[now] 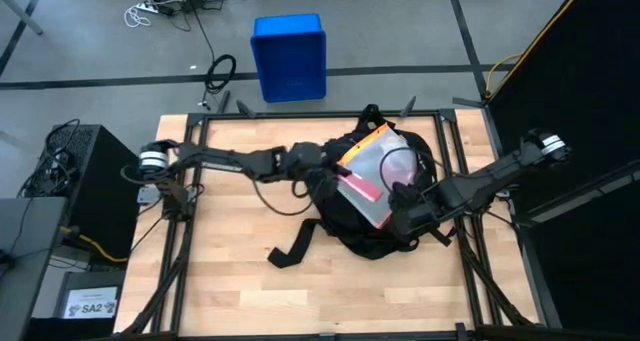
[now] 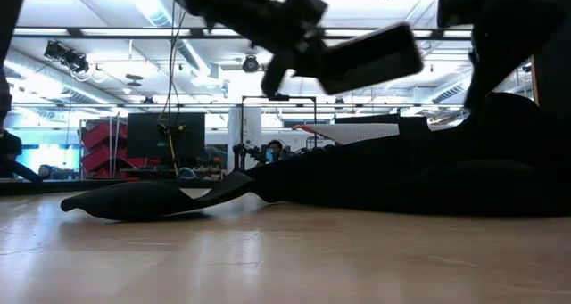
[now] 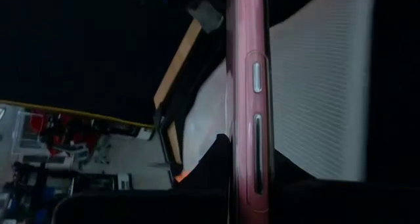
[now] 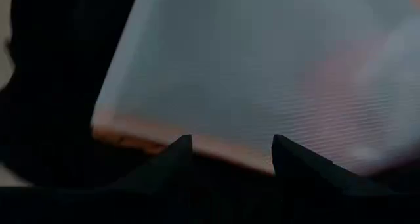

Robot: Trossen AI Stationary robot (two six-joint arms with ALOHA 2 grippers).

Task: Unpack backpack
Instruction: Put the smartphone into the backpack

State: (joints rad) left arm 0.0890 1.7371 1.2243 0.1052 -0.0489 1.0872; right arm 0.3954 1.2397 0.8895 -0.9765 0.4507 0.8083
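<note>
Two claws work at the backpack (image 1: 365, 216), which lies slumped on the right half of the worktop (image 1: 240, 271), nearer the far edge than the near one. The left claw (image 1: 335, 173) reaches in from the left and is pressed together on the edge of a slim pink device (image 3: 248, 106), side buttons showing in the left wrist view; that grip holds the device in the air above the bag. The right claw (image 4: 230, 152) comes from the right edge, its fingers spread partway and lying against a translucent ribbed pouch (image 1: 375, 176) with an orange edge; whether it actually pinches the pouch cannot be told.

The pouch still pokes out of the opening, the device is clear of it, so unpacking looks underway, not finished. The backpack's long axis runs diagonally, from the far right towards the near left, with a loose strap (image 1: 295, 246) trailing towards the near left corner. A blue crate (image 1: 289, 56) stands on the floor beyond the far edge.
</note>
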